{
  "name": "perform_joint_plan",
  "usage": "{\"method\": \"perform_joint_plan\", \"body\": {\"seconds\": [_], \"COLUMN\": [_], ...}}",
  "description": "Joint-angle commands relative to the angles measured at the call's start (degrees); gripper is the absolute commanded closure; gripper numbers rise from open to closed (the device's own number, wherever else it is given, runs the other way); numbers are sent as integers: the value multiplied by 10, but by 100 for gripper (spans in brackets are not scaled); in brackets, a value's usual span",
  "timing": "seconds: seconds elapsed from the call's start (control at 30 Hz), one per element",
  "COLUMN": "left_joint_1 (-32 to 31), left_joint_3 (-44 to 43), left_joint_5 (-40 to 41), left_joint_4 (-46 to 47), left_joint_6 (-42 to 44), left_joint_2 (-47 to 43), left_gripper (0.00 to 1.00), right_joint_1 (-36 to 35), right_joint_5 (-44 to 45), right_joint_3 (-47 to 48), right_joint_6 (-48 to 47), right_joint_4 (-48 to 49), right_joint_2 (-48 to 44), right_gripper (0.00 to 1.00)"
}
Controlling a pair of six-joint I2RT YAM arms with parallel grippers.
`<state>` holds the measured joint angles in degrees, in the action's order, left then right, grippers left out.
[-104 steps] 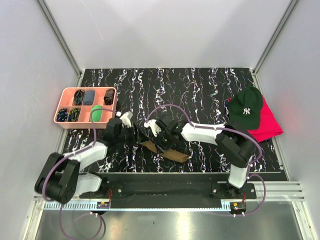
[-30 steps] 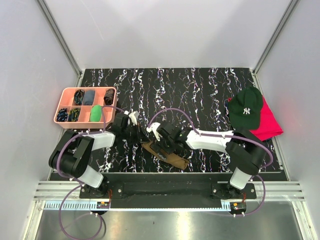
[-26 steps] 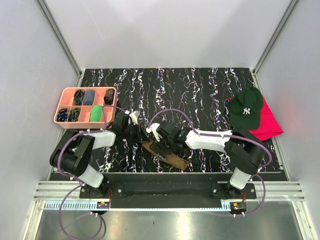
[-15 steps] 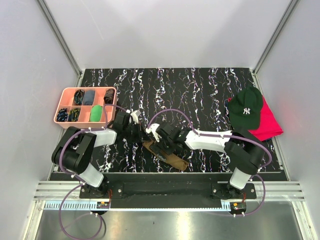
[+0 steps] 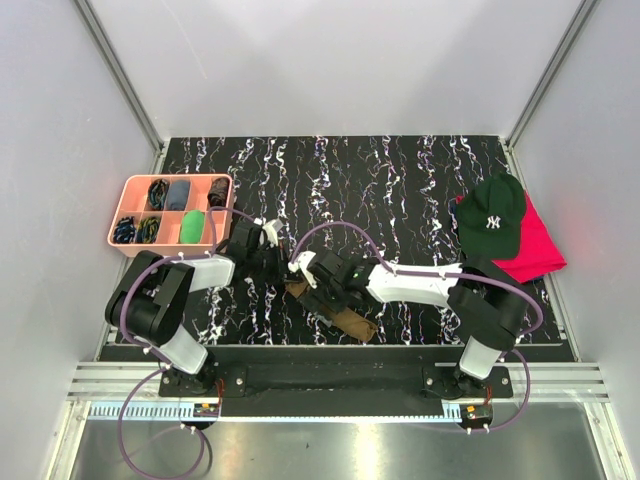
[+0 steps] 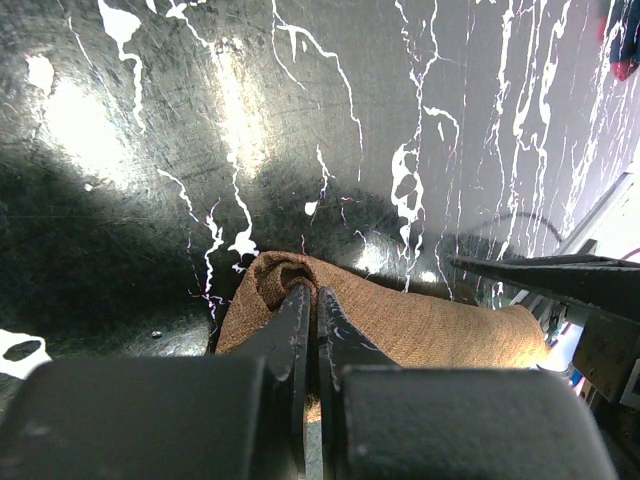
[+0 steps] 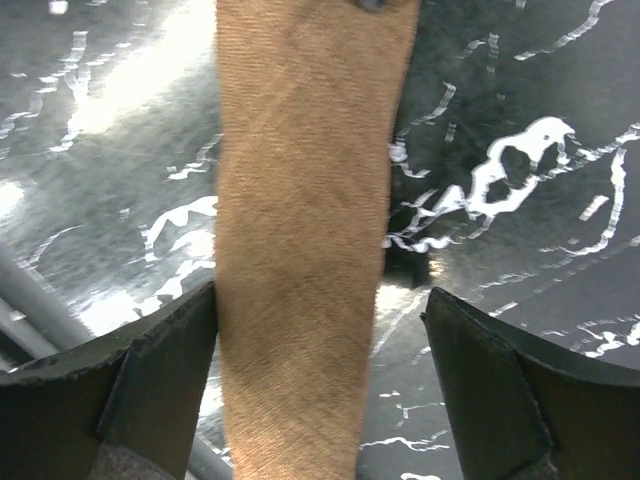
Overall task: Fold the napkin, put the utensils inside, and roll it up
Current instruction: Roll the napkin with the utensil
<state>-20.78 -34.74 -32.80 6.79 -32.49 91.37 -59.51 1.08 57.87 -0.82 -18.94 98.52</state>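
Observation:
The olive-brown napkin (image 5: 342, 313) lies rolled into a narrow bundle near the table's front edge. No utensils show in any view. My left gripper (image 5: 279, 266) is shut, and its fingertips (image 6: 300, 298) rest on the curled left end of the napkin (image 6: 430, 325). I cannot tell whether any cloth is pinched between them. My right gripper (image 5: 312, 285) is open and straddles the napkin (image 7: 300, 200) from above. In the right wrist view its left finger (image 7: 170, 370) touches the roll's side, while the right finger (image 7: 490, 380) stands apart from it.
A pink compartment tray (image 5: 150, 251) with small items sits at the left. At the right a dark green cap (image 5: 490, 222) lies on a red cloth (image 5: 542, 252). The right arm's body (image 6: 560, 280) shows close by in the left wrist view.
The right gripper has barely moved along the roll. The left gripper has shifted slightly right and closed.

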Motion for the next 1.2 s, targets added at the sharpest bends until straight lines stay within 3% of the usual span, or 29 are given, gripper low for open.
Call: {"method": "perform_joint_plan", "body": {"seconds": [0.0,0.13,0.33,0.37,0.57,0.7,0.87,1.17], "left_joint_1": [0,0,0,0,11,34,99,116], "left_joint_3": [-12,-19,-37,-46,-90,-110,-108,-132], "left_joint_5": [19,16,19,22,68,127,149,85], "left_joint_4": [-15,-15,-22,-27,-87,-123,-150,-232], "left_joint_6": [22,19,10,11,14,15,14,52], "left_joint_2": [12,7,-3,-7,-58,-107,-160,-271], "left_gripper": [100,93,69,61,37,15,8,4], "right_joint_1": [-4,-4,-3,-1,40,73,130,235], "right_joint_5": [61,54,43,44,35,47,61,63], "right_joint_3": [27,32,44,45,45,35,19,41], "right_joint_6": [-1,5,54,69,136,171,233,265], "right_joint_4": [-21,-32,-42,-49,-54,-58,-57,-56], "right_joint_2": [18,32,60,64,82,76,62,88], "right_gripper": [16,29,47,48,52,54,54,53]}}
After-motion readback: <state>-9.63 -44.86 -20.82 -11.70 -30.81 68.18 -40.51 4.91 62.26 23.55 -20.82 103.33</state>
